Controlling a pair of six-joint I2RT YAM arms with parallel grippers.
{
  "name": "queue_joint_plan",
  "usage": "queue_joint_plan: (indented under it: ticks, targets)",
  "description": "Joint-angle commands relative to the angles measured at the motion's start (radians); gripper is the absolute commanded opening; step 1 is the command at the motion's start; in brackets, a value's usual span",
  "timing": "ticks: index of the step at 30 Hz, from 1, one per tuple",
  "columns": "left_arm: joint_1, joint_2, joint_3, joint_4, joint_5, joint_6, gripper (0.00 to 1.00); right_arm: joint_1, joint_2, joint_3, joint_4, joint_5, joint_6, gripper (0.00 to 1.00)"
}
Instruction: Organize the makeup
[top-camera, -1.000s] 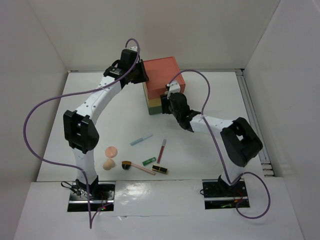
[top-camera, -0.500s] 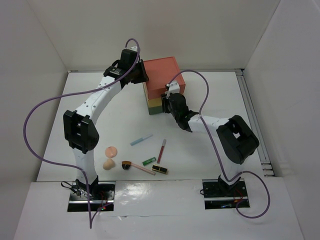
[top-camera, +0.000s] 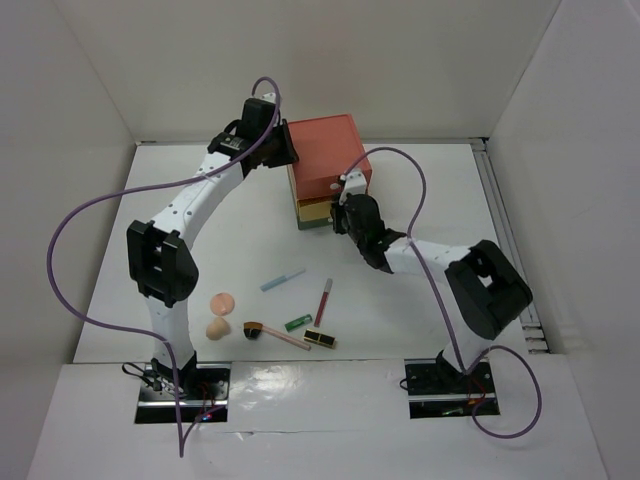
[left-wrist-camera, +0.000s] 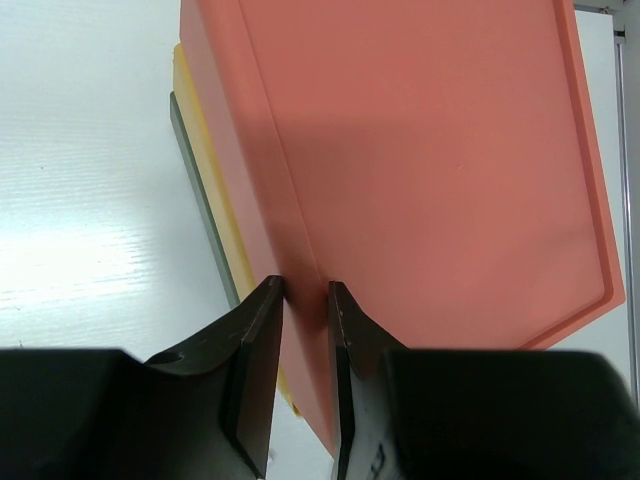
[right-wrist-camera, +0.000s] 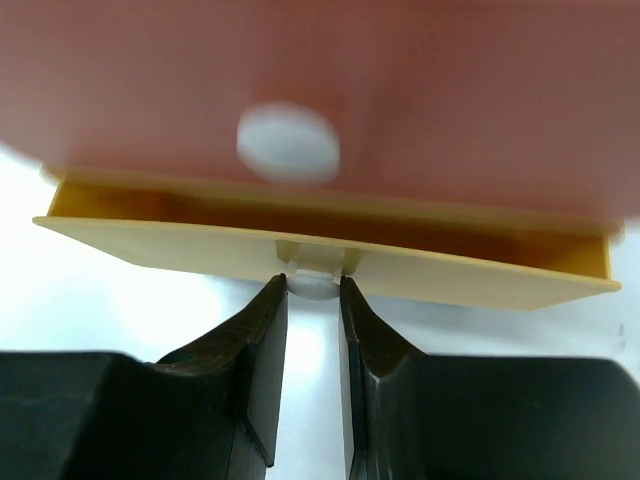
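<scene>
The makeup lies at the near middle of the table: blue pencil (top-camera: 283, 279), red gloss stick (top-camera: 323, 299), peach puff (top-camera: 222, 301), sponge (top-camera: 215, 329), brush (top-camera: 275, 335), small green tube (top-camera: 298, 322), black compact (top-camera: 320, 340). The other pieces are out of view. My left gripper (top-camera: 286, 152) is shut on the left top edge of the drawer box (left-wrist-camera: 420, 150). My right gripper (right-wrist-camera: 314, 285) is shut on the white knob (right-wrist-camera: 316, 281) of the yellow drawer (right-wrist-camera: 180, 237), which stands a little way out.
The orange, yellow and green drawer box (top-camera: 322, 150) stands at the back middle. The orange drawer's white knob (right-wrist-camera: 288, 143) is just above the yellow drawer. White walls enclose the table; a rail (top-camera: 505, 240) runs along its right edge.
My right gripper has drawn back toward the near right with the knob, and the yellow drawer has come out slightly. The right elbow swung right. The left arm has not moved.
</scene>
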Motion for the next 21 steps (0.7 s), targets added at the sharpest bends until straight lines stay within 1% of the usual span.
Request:
queue_joint_plan:
  ticks: [1,3,4,6,7,10,12,15,17,18,19,20,21]
  targets:
    - [-0.031,0.038,-0.001,-0.129,0.070,0.031,0.24,0.030,-0.141,-0.107,-0.074,0.020,0.047,0.07]
    - [-0.031,0.038,-0.001,-0.129,0.070,0.031,0.24,0.046,-0.226,-0.154,-0.134,-0.011,0.075,0.07]
    - [-0.031,0.038,-0.001,-0.129,0.070,0.031,0.24,0.055,-0.254,-0.200,-0.194,-0.011,0.075,0.07]
    - [-0.031,0.038,-0.011,-0.129,0.061,0.031,0.24,0.078,-0.336,-0.234,-0.257,-0.011,0.095,0.07]
    - [-0.031,0.038,-0.011,-0.129,0.052,0.031,0.24,0.078,-0.359,-0.248,-0.330,-0.011,0.119,0.07]
    - [-0.031,0.020,-0.020,-0.129,0.052,0.031,0.24,0.089,-0.432,-0.257,-0.415,-0.011,0.139,0.10]
    - [-0.031,0.020,-0.029,-0.129,0.043,0.021,0.24,0.101,-0.472,-0.268,-0.434,-0.011,0.139,0.11]
    - [-0.031,0.011,-0.029,-0.129,0.043,0.021,0.24,0.111,-0.483,-0.268,-0.444,-0.011,0.129,0.25]
    - [-0.031,0.001,-0.038,-0.129,0.043,0.021,0.26,0.120,-0.483,-0.268,-0.444,-0.011,0.110,0.44]
    - [-0.031,0.001,-0.038,-0.129,0.043,0.021,0.28,0.120,-0.483,-0.256,-0.461,-0.011,0.098,0.58]
    - [-0.031,-0.011,-0.038,-0.129,0.043,0.021,0.33,0.120,-0.483,-0.245,-0.461,-0.023,0.098,0.64]
    - [-0.031,-0.011,-0.029,-0.146,0.034,0.021,0.42,0.132,-0.483,-0.216,-0.496,-0.023,0.080,0.69]
    - [-0.031,-0.031,-0.020,-0.146,0.020,0.034,0.49,0.141,-0.495,-0.204,-0.515,-0.023,0.064,0.79]
